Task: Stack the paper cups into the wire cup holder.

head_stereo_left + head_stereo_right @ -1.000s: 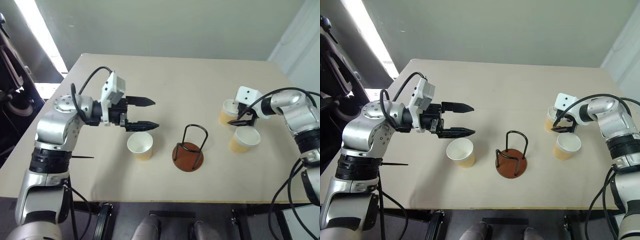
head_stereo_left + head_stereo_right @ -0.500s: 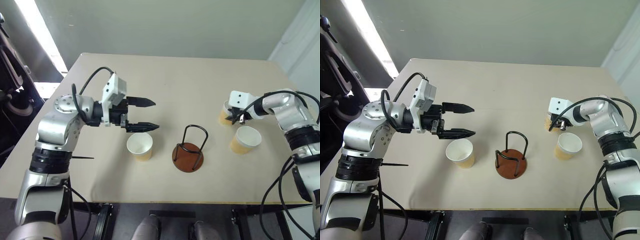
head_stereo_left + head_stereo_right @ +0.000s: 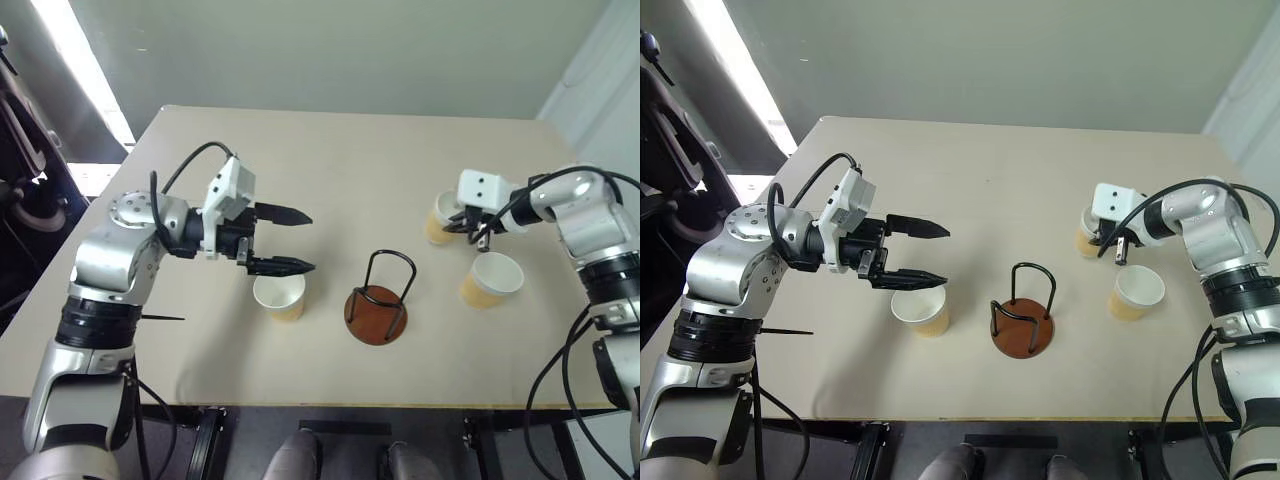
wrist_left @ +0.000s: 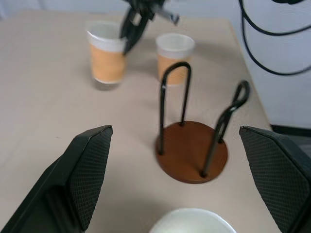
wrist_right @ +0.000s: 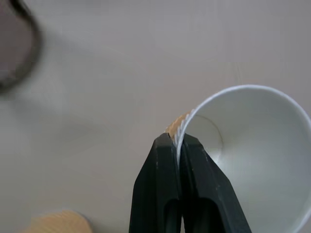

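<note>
My right gripper: fingers pressed together on the rim of a paper cup, one finger inside the wall, one outside.
Held cup: off the table, on my right side, well apart from the holder.
Second cup: upright on the table just beside the held one, nearer to me.
My left gripper: spread wide, holding nothing, hovering over the third cup.
Wire cup holder: upright between the cups, no cup in it.
</note>
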`<state>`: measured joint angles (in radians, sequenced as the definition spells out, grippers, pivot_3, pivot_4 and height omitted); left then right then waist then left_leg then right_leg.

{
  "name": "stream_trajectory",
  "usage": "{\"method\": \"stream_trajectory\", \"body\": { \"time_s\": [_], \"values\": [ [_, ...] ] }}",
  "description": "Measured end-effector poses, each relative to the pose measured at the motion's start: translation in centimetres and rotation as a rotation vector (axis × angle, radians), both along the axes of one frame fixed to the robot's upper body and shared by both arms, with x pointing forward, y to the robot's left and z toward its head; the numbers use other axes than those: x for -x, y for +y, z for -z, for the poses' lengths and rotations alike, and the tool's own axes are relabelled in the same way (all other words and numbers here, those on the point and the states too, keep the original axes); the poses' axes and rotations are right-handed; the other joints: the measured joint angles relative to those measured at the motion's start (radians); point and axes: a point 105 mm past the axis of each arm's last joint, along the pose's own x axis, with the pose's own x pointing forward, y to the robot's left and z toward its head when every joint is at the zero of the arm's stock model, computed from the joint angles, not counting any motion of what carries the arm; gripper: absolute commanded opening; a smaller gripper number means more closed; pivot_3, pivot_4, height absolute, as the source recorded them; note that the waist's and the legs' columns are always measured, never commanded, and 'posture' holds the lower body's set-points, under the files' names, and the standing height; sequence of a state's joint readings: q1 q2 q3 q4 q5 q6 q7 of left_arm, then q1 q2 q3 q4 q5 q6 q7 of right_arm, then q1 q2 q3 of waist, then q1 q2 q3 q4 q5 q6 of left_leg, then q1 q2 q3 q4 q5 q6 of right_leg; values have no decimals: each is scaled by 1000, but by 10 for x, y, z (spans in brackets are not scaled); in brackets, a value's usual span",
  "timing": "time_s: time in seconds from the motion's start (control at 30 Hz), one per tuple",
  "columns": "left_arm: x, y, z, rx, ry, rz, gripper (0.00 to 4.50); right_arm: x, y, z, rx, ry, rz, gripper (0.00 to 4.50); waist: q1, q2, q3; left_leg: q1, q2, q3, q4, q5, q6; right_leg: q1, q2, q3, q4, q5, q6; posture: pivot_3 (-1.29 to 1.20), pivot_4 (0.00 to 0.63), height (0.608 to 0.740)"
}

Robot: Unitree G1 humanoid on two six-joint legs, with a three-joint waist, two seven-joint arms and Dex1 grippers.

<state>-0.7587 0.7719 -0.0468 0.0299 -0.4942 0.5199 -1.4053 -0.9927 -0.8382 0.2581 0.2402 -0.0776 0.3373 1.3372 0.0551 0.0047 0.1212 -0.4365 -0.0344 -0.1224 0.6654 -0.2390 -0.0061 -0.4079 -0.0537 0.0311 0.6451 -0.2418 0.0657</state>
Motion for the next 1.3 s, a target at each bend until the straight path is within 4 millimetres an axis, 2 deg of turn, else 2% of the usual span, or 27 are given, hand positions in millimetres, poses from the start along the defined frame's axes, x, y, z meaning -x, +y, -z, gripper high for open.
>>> {"method": "stream_trajectory", "body": {
  "time_s": [0.17, 0.27, 0.47, 0.8, 0.97, 1.13, 1.23, 1.3],
  "values": [
    [2, 2, 1, -29, -8, 16, 4500, 47, 26, -43, -38, -60, -130, 33, -1, 0, 0, 0, 0, -1, 0, 0, 0, 1, 0, 0, -1, 0, 0, 0, 150, 740],
    [1, 3, 1, -32, -7, 15, 4500, 76, 43, -49, -32, -41, -211, 33, -2, 0, 0, 1, 0, -1, 0, 0, 0, 1, 0, 0, -1, 0, 0, 0, 150, 740],
    [-1, 0, 1, -25, -15, 24, 4500, 115, 67, -45, -27, 28, -324, 33, -4, 0, 0, 1, 0, -1, 1, 1, 0, 1, 0, 0, -1, 0, 0, 0, 150, 740],
    [-2, -3, 2, -33, -14, 49, 4500, 129, 78, -40, -38, 51, -368, 33, -4, 0, 0, 1, 0, -1, 1, 1, 0, 1, 0, 0, -1, 0, 0, 0, 150, 740],
    [-2, -2, 2, -35, -13, 50, 4500, 134, 71, -18, -5, 111, -360, 33, -4, 0, 0, 1, 0, -1, 1, 1, 0, 1, 0, 0, -1, 0, 0, 0, 150, 740],
    [-2, -2, 2, -35, -13, 49, 4500, 136, 69, -7, 25, 120, -371, 33, -6, 0, 0, 1, 1, -1, 1, 1, 0, 1, 0, 0, -1, 0, 0, 0, 150, 740],
    [-2, -2, 2, -35, -13, 49, 4500, 134, 70, -3, 34, 110, -372, 626, -6, 0, 0, 1, 1, -1, 2, 1, 0, 1, 0, 0, -1, 0, 0, 0, 150, 740],
    [-2, -2, 2, -35, -13, 49, 4500, 133, 70, -4, 28, 99, -364, 1253, -6, 0, 0, 1, 1, -1, 2, 1, 1, 1, 0, 0, -1, 0, 0, 0, 150, 740]
  ]
}}
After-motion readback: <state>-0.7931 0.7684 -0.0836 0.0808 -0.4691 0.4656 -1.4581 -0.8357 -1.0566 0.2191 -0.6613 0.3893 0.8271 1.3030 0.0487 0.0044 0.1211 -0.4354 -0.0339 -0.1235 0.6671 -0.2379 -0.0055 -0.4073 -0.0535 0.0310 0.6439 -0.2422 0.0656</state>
